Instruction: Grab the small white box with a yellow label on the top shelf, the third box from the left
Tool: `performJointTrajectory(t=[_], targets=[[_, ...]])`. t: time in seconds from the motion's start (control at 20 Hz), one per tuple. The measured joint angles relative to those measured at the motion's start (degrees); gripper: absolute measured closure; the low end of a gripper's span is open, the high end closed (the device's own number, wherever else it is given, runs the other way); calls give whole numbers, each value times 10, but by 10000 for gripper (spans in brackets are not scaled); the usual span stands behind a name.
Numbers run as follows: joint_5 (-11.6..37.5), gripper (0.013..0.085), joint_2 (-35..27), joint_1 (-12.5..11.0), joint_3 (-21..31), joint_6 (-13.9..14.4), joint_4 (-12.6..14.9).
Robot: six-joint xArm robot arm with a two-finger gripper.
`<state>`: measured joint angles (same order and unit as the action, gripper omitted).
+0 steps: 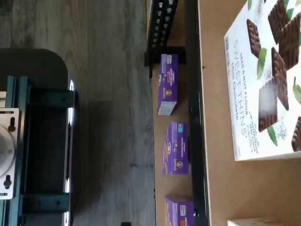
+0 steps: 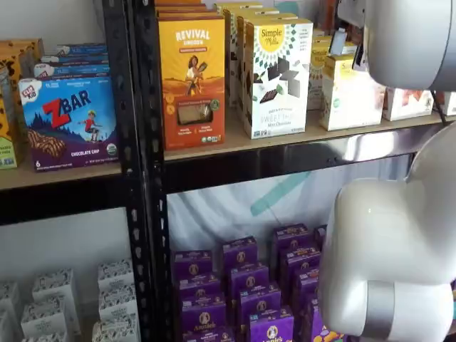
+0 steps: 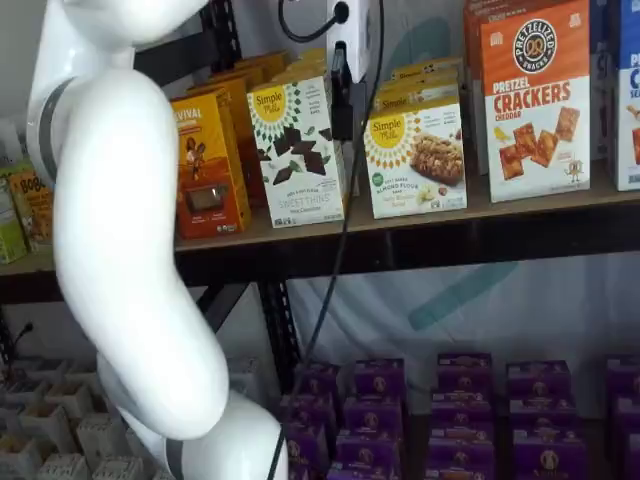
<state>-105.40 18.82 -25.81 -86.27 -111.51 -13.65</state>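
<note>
The small white box (image 3: 415, 160) is a short cream carton with a yellow label and a green dot. It stands on the top shelf (image 3: 420, 238) to the right of the taller Sweet Thins box (image 3: 295, 150). In a shelf view it shows its front above the shelf's steel rail (image 2: 285, 158). My gripper (image 3: 341, 120) hangs from the view's top edge with its black fingers in front of the gap between these two boxes. It holds nothing, and I see no plain gap between the fingers. In the wrist view a cream box edge (image 1: 256, 221) lies beyond the Sweet Thins box (image 1: 265, 80).
An orange Revival box (image 2: 191, 78) stands left of the Sweet Thins box, and a Pretzel Crackers box (image 3: 535, 100) stands to the right. Purple boxes (image 2: 246, 285) fill the lower shelf. The white arm (image 3: 120, 250) blocks part of both shelf views. A black upright (image 2: 142, 171) stands at the left.
</note>
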Motion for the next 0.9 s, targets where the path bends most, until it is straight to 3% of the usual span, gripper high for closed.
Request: performJointTrajectory(t=[0.1, 0.2, 0.3, 0.45, 0.55, 0.7, 0.8, 0.9], targets=[[-10, 130, -1, 11, -3, 3, 24], [-12, 130, 5, 12, 4, 3, 29], [-11, 130, 10, 6, 9, 0, 20], [2, 130, 19, -17, 20, -8, -22], [37, 130, 34, -37, 42, -16, -64], [116, 130, 62, -48, 87, -27, -102], [167, 130, 73, -48, 111, -35, -113], [211, 130, 72, -41, 125, -42, -107]])
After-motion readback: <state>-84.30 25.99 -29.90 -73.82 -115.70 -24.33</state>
